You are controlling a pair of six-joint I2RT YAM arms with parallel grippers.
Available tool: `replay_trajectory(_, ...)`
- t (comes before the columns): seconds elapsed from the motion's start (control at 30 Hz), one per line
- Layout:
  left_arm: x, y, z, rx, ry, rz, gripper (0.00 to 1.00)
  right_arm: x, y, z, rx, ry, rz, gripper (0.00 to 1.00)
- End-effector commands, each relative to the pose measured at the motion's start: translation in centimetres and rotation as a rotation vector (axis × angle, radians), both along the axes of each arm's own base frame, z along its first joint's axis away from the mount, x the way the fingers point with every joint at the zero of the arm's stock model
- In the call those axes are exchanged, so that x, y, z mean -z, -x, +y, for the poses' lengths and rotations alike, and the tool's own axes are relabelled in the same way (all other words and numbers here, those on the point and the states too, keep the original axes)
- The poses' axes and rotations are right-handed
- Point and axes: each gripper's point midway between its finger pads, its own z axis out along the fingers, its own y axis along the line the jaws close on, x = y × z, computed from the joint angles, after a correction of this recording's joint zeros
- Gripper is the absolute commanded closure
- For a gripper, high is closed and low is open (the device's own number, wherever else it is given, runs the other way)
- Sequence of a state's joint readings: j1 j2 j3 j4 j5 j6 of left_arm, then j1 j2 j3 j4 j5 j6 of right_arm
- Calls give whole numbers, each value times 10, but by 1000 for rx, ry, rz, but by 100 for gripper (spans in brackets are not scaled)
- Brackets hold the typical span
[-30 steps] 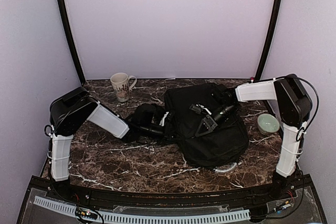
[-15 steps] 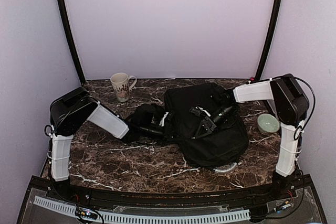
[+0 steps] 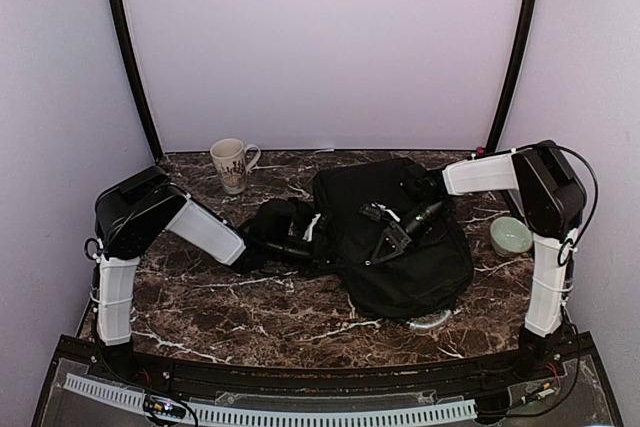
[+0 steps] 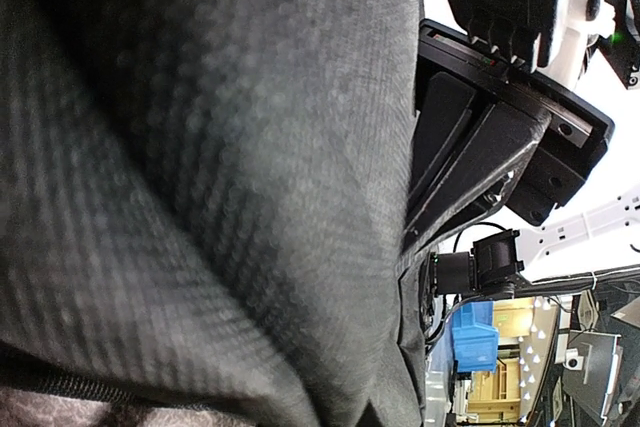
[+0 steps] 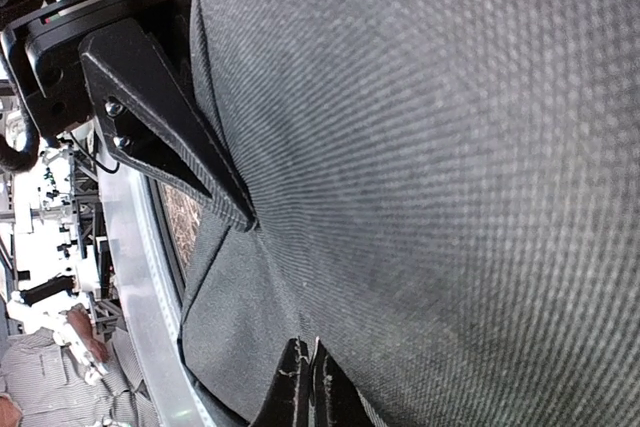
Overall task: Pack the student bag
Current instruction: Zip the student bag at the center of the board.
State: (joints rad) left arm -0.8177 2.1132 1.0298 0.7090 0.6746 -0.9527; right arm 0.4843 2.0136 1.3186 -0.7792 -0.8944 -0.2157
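Note:
The student bag [image 3: 410, 247], a large black backpack, lies at the table's centre right. A grey loop [image 3: 430, 321] shows at its near edge. My right gripper [image 3: 392, 231] sits on top of the bag. In the right wrist view its fingertips [image 5: 305, 389] are pressed together on a pinch of the bag's fabric [image 5: 430, 147]. My left gripper [image 3: 300, 247] is at the bag's left side, buried in a bunched fold. One of its fingers [image 5: 150, 107] clamps the fabric's edge and the other is hidden. Black fabric [image 4: 200, 167] fills the left wrist view, with the right gripper [image 4: 480, 137] beyond it.
A cream mug [image 3: 232, 164] stands at the back left. A pale green bowl [image 3: 510, 235] sits at the right edge, close to the right arm. The marble table [image 3: 250, 302] has purple walls on three sides.
My right gripper has shifted slightly to the left on the bag, and the fabric has hardly moved. The left arm has stayed put.

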Motion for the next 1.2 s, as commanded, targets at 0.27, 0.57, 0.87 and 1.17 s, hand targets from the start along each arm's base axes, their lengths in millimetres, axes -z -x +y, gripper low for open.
replay_trajectory(0.27,5,4,34,-46,-58,-21,100,3,-22,-88,121,167,-37,100)
replay_trajectory(0.57,11,-1,50,-70,-89,-28,100,2,-34,-155,254,236,-29,100)
replay_trajectory(0.87,14,-6,54,-75,-111,-38,100,2,-44,-181,320,274,-47,100)
replay_trajectory(1.17,15,-8,57,-75,-141,-52,100,-6,-53,-192,352,296,-113,100)
